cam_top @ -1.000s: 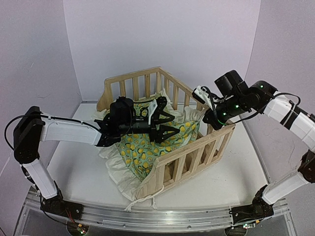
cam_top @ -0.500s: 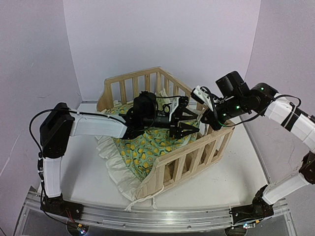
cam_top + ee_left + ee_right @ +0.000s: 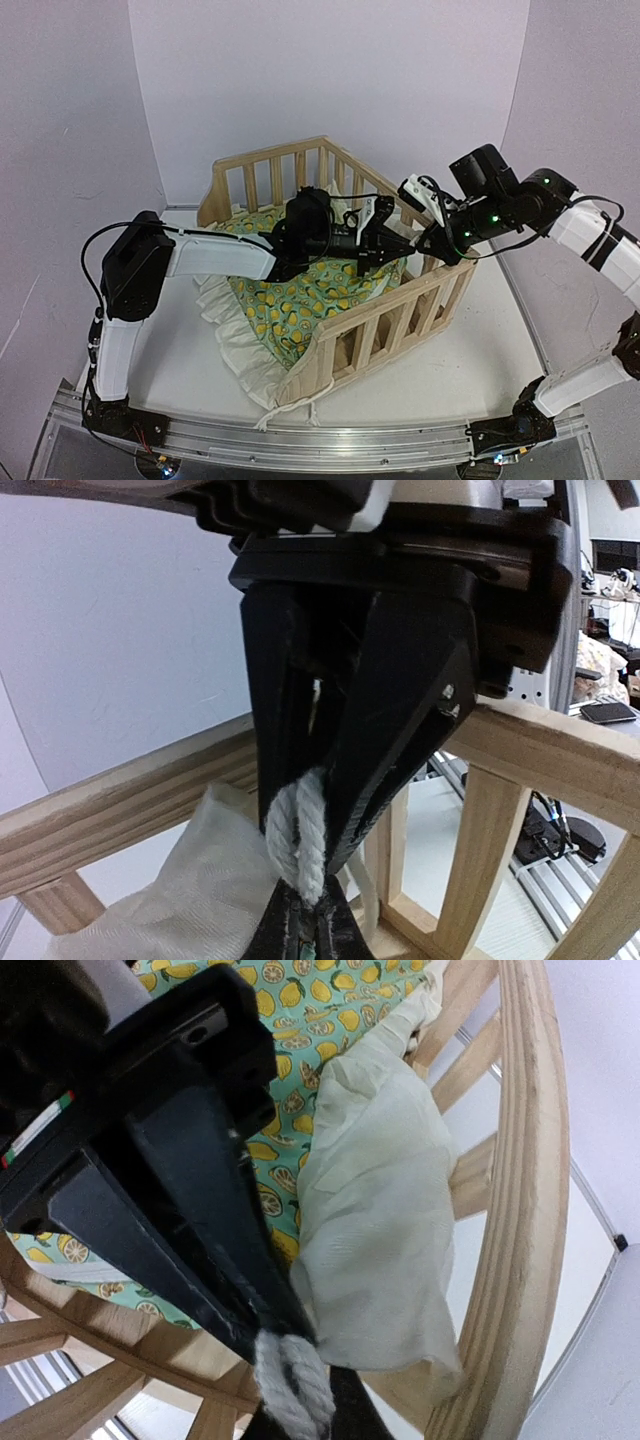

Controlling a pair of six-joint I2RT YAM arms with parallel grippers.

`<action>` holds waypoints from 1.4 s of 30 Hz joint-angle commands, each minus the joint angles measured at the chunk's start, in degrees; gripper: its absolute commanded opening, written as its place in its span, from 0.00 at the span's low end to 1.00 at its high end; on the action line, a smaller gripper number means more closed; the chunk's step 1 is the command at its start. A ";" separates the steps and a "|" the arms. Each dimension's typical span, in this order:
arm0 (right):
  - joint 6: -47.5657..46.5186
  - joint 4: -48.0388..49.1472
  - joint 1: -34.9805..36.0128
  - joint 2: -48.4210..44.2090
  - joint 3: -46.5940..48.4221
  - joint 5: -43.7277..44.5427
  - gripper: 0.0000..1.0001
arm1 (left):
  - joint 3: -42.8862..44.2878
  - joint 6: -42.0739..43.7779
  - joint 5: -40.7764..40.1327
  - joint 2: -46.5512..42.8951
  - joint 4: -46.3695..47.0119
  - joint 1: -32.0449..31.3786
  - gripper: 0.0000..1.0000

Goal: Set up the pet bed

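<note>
You've got 1 pet bed (image 3: 400, 298) at mid-frame in the top view. It's a pale pine frame w/ slatted sides, standing at an angle on the white table (image 3: 160, 350).

Inside it lies 1 cushion (image 3: 300, 300) w/ a green lemon print. Its cream ruffle (image 3: 235, 340) spills out over the low side toward lower left and onto the table. A loose white cord (image 3: 300, 400) trails off the frame's near corner, bottom center.

There are 2 arms, both w/ grippers at the bed's right end, just beside each other. The left gripper (image 3: 385, 240) reaches in over the cushion from the left. The right gripper (image 3: 432, 245) comes in over the right-hand rail.

In the left wrist view the fingers (image 3: 400, 730) are clamped on a white twisted cord (image 3: 300, 830), w/ cream fabric lower left and a pine rail behind. In the right wrist view the fingers (image 3: 170, 1210) are likewise pinched on a white twisted cord (image 3: 295, 1390) at the bottom edge. Ruffle, lemon print and a curved rail (image 3: 520, 1210) sit to the right.

That's 1 cord per wrist view. I can't tell if it's the same cord, or how either relates to the loose one.
</note>
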 commanded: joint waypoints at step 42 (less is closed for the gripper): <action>37.13 37.96 -19.79 -16.99 -41.85 -36.62 0.45 | -4.06 -9.64 -39.59 4.78 2.81 -10.78 0.00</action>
